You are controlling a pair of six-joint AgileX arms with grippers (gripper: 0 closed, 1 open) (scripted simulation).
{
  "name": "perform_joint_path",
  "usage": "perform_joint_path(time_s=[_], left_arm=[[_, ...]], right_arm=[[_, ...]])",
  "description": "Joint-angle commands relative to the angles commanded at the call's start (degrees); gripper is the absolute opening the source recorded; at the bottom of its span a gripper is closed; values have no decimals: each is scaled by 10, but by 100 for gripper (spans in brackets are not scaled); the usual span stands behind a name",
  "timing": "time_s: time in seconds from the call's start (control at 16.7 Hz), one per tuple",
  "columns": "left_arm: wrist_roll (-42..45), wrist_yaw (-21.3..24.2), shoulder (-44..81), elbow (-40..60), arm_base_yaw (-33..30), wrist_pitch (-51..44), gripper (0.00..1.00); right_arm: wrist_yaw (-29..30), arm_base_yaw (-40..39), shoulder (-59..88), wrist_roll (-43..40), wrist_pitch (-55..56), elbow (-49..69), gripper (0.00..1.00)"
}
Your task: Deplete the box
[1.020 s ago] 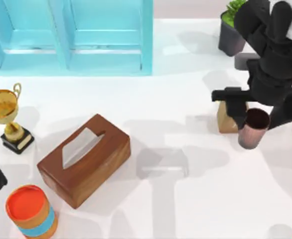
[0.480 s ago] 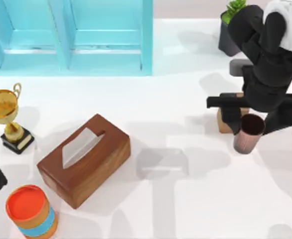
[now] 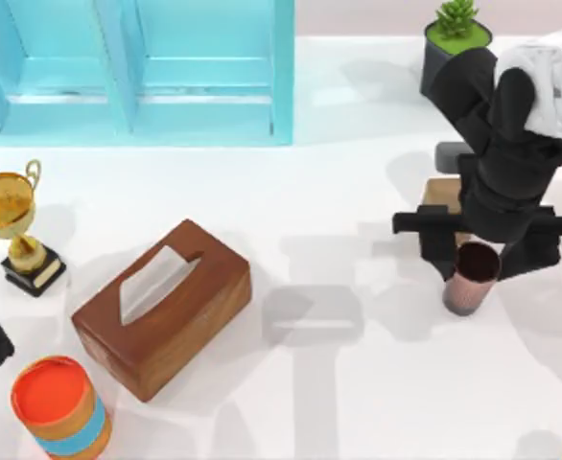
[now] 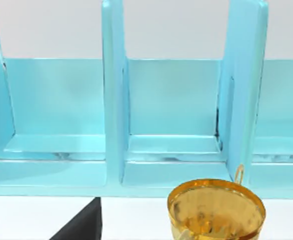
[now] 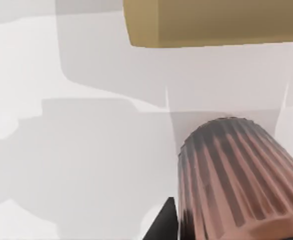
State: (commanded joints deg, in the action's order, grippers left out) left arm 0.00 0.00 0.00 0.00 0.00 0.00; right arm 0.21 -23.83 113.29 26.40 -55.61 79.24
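Since a second before, the right gripper [image 3: 476, 251] and the ribbed copper cup [image 3: 471, 278] between its fingers had been carried slightly leftward and lowered toward the table [image 3: 358, 402], and the potted plant [image 3: 456, 38] had been uncovered behind the arm. The cup was seen clamped by the gripper near its rim, at the table's right side, just in front of a tan block [image 3: 443, 196]. In the right wrist view the cup [image 5: 239, 175] was seen close up, with the block [image 5: 211, 22] beyond it. The wooden tissue box [image 3: 163, 307] lay well apart from that gripper, left of centre, between a gold trophy [image 3: 9, 216] and an orange tub [image 3: 58, 407]. The left arm was parked at the left edge; whether its gripper was open could not be told.
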Motion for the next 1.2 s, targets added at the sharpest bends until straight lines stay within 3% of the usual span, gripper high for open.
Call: perform_joint_path(time_s=[0.12,0.9,1.2], left_arm=[[0,0,0,0,0,0,100],[0,0,0,0,0,0,100],[0,0,0,0,0,0,100]], right_arm=[[0,0,0,0,0,0,0],[0,0,0,0,0,0,98],[0,0,0,0,0,0,100]])
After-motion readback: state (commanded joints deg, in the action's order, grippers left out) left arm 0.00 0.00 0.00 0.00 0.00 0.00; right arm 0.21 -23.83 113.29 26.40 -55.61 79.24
